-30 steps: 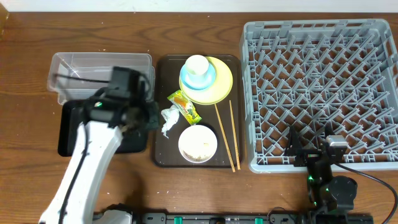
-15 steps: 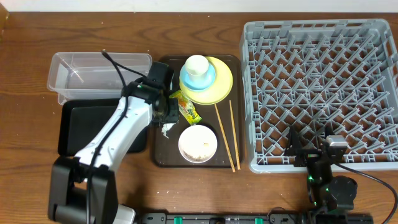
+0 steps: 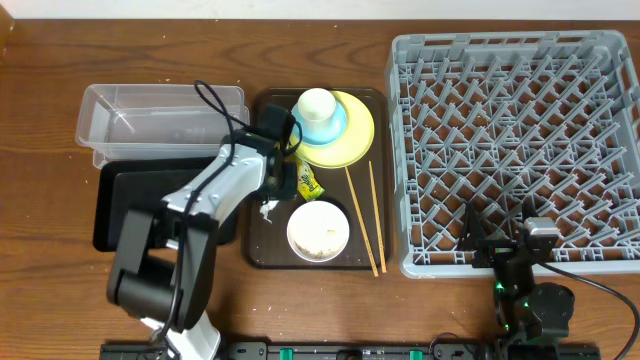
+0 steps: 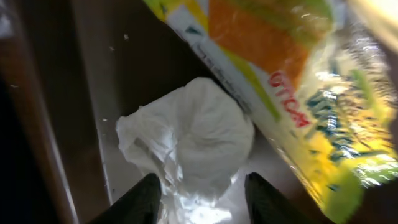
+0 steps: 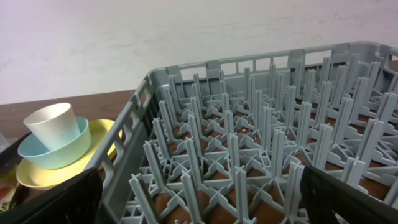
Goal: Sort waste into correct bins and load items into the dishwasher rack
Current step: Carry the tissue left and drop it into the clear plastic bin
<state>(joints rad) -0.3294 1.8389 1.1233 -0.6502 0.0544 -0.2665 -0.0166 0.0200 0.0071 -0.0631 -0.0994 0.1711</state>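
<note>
step in hand: waste sorting, picking the crumpled white tissue [image 4: 193, 134]. it lies on the dark brown serving tray [image 3: 262, 250], touching the glossy yellow-green-orange snack wrapper [image 4: 292, 87]. the left gripper [image 4: 202, 196] is low over it, fingers part-open astride the tissue's lower edge. cannot tell if they pinch it yet. the right gripper [image 5: 205, 196] is parked wide apart and empty by the light-grey lattice dishwasher rack [image 3: 400, 150].

next move, my guess: close on the tissue alone, keep clear of the wrapper, then lift and carry left to the clear plastic tub [image 3: 120, 115] or the shallow black tray [image 3: 115, 200]; which one is right i can't tell.

tissue is soft, wrinkled and will squash. wrapper is a slick, crinkly film. white bowl [image 3: 318, 230] holds crumbs; two thin wooden chopsticks [image 3: 360, 215] lie beside it.
</note>
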